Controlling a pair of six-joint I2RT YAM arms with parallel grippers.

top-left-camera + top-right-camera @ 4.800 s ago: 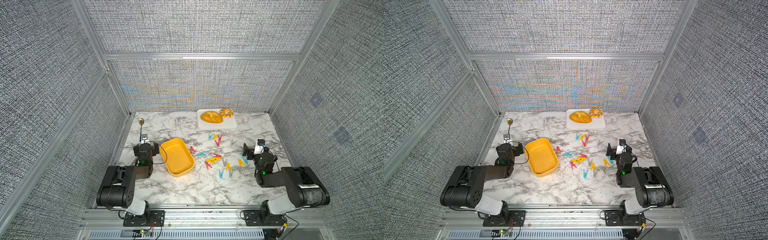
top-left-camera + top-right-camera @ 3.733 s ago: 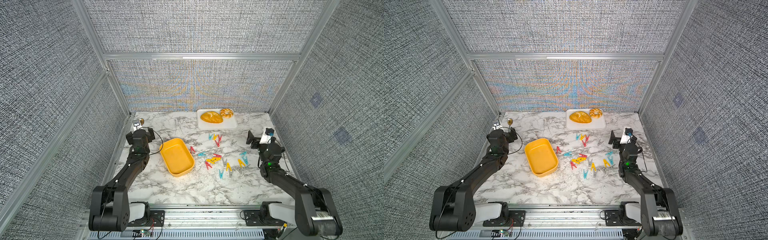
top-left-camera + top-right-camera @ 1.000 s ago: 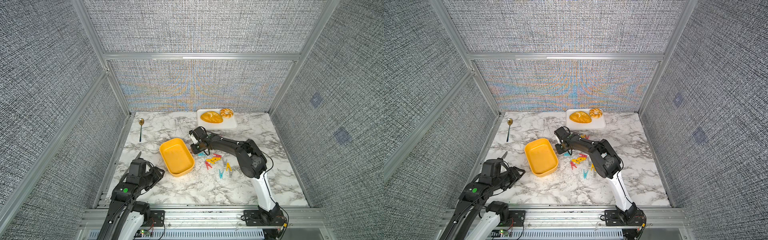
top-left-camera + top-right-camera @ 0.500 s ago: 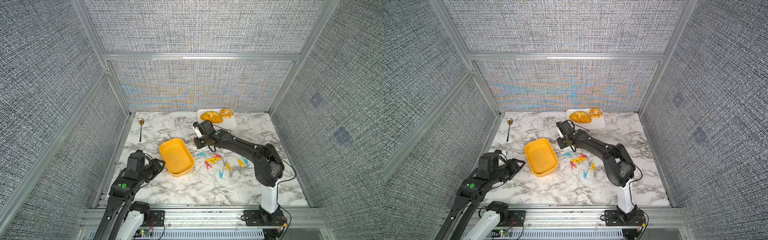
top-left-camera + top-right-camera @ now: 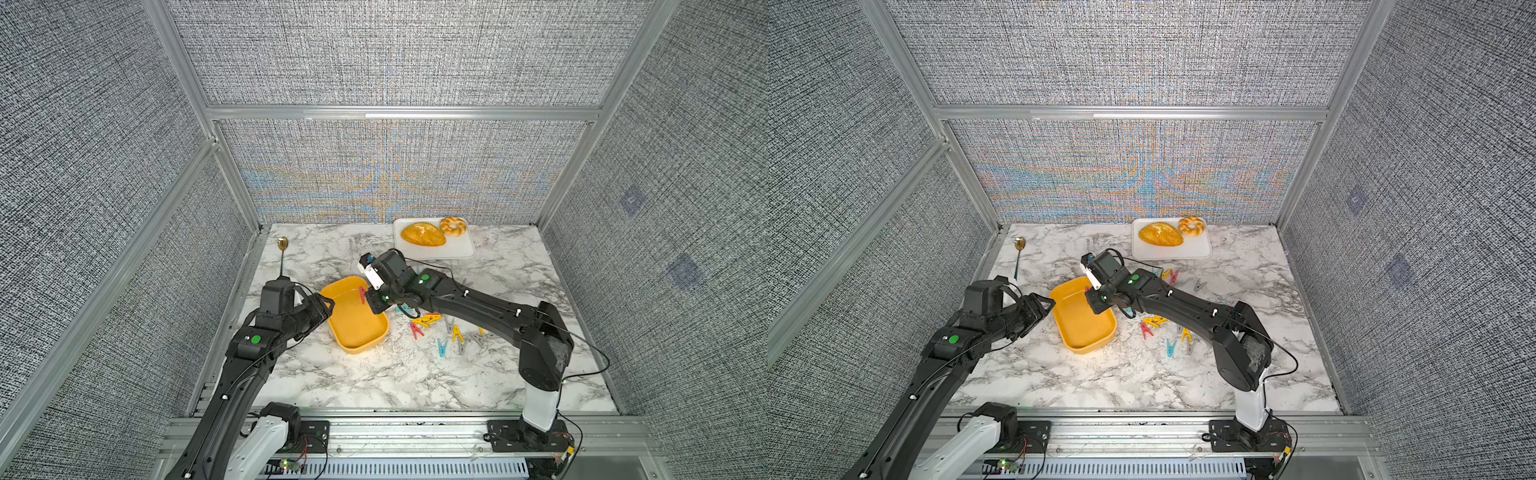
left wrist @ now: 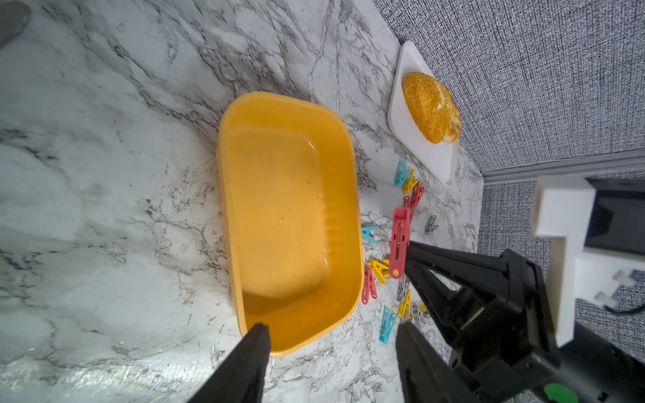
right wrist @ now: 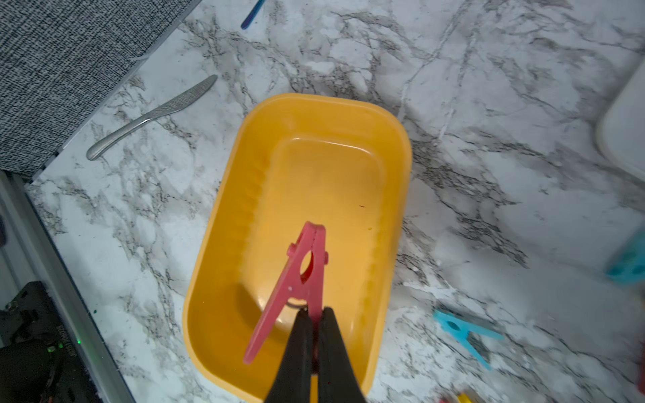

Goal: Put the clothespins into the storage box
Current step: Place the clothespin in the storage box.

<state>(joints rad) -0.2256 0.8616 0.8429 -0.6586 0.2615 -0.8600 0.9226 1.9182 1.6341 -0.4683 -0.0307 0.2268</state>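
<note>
While the right gripper [image 7: 314,315] pinches one leg of a red clothespin [image 7: 301,275] above the storage box [image 7: 401,146] at the centre of the right wrist frame, the left gripper [image 6: 331,328] hangs spread and empty at the lower edge of its own frame, by a corner of the box. In both top views the other clothespins [image 5: 432,322] lie scattered on the marble table [image 5: 374,374] just right of the box, mid-frame.

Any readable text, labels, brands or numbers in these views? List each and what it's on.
None readable.
Faint marks on the dark housing in the right wrist view: too blurred to read.
Storage box, red clothespin, white tray: no lettering.
</note>
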